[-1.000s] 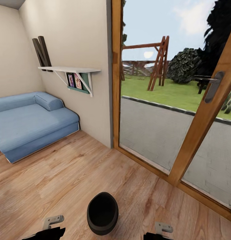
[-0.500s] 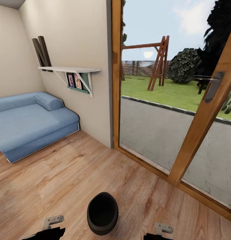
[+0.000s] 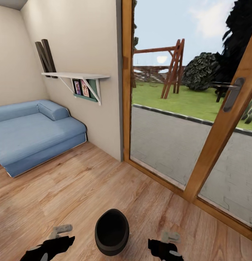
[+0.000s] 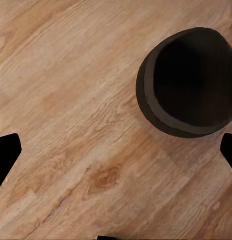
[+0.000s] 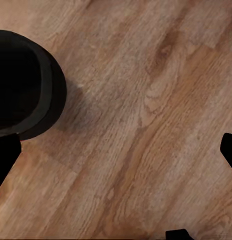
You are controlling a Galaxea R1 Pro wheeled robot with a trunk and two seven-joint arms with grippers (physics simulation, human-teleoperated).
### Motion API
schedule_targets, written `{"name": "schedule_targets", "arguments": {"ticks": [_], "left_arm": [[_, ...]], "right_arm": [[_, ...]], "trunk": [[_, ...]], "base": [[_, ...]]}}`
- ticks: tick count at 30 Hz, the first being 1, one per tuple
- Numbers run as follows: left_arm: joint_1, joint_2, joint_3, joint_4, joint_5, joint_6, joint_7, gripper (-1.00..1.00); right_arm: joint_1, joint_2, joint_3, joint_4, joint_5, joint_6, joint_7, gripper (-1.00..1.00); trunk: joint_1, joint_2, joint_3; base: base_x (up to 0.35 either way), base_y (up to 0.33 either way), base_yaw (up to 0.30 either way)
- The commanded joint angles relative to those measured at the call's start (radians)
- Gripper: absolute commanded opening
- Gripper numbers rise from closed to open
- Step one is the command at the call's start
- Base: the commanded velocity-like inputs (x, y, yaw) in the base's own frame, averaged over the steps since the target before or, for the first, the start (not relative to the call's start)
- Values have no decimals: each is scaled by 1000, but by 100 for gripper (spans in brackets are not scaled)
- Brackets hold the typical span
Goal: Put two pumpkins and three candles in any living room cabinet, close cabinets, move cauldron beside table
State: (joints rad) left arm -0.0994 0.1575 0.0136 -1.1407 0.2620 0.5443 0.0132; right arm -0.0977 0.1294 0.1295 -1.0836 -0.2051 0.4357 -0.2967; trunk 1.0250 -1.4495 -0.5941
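Two grippers, left gripper point(image 3: 62, 235) and right gripper point(image 3: 166, 242), hang spread wide and empty, flanking the round black open-topped cauldron point(image 3: 112, 232) standing on the wooden plank floor point(image 3: 68, 188) between their fingers. Uneven closing could tip or shove it.

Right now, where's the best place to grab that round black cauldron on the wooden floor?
Probably the rim of the round black cauldron: it stands upright, mouth open upward, no handle visible. Come from above, one finger inside the wall; both open grippers, left gripper and right gripper, flank it.
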Motion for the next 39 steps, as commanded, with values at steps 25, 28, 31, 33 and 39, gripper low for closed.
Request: {"name": "schedule_targets", "arguments": {"ticks": [25,28,31,33,39], "left_arm": [[-198,-39,-18,128,-17,107,13,100],[-198,-39,-18,128,-16,106,12,100],[-198,-38,-18,126,-16,106,12,100],[-198,-38,-18,125,-17,106,12,100],[-198,-39,-17,120,-18,106,13,100]], "right_arm": [[-50,31,326,-56,-187,-59,90,100],[-124,34,332,-42,-192,-26,65,100],[-199,36,334,33,-202,-14,41,100],[-250,36,334,94,-225,-10,26,100],[-376,37,335,203,-326,34,-109,100]], "trunk": [[0,-1,-1],[0,-1,-1],[0,-1,-1],[0,-1,-1],[0,-1,-1]], "base": [[0,0,0],[0,0,0],[0,0,0],[0,0,0],[0,0,0]]}}
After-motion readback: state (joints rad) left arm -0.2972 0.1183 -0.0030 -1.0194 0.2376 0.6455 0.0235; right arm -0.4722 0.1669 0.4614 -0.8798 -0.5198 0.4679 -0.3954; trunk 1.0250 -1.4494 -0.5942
